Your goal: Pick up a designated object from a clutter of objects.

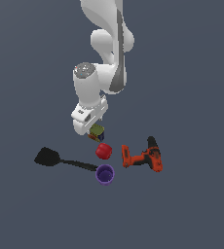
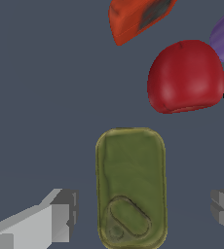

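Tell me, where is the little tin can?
In the exterior view, the small olive-topped tin can sits directly under the gripper, just behind the red ball.

I see a dull, metallic-looking tin can [image 2: 131,187] top, a glossy smooth red ball [image 2: 184,78], and a matt grey floor [image 2: 41,97].

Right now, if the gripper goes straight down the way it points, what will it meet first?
Most likely the tin can. In the wrist view it lies between the two open fingers, so the gripper would come down around it. The red ball sits off to the side, clear of that line.
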Motion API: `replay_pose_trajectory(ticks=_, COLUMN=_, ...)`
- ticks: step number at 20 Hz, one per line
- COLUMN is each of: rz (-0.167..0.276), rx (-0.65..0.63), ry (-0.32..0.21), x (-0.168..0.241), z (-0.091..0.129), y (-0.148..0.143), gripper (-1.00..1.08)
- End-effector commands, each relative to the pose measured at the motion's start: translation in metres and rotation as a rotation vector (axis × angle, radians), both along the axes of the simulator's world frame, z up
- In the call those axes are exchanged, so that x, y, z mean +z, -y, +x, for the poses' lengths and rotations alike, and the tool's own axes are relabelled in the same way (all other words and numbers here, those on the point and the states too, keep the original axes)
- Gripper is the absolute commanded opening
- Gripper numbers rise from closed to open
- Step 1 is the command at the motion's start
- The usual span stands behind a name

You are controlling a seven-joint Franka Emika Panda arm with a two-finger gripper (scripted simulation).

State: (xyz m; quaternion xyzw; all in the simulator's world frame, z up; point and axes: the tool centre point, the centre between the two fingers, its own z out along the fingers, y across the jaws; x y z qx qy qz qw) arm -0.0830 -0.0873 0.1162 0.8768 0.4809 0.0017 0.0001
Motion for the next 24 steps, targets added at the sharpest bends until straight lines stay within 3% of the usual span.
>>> replay_pose_trajectory(ticks=1, rz=-0.001, rx=0.022, ry=-0.001, x=-0.004, z=-0.004, y=0.002, gripper=1.00)
replay_pose_trajectory(ticks=12, rz=-0.001, rx=0.038, ry=-0.003, x=-0.011, z=-0.007, y=0.003, gripper=1.00)
replay_pose_trajectory(ticks=24, rz=-0.002, rx=0.040, ry=-0.003, x=-0.054, z=-0.008, y=0.003, gripper=1.00)
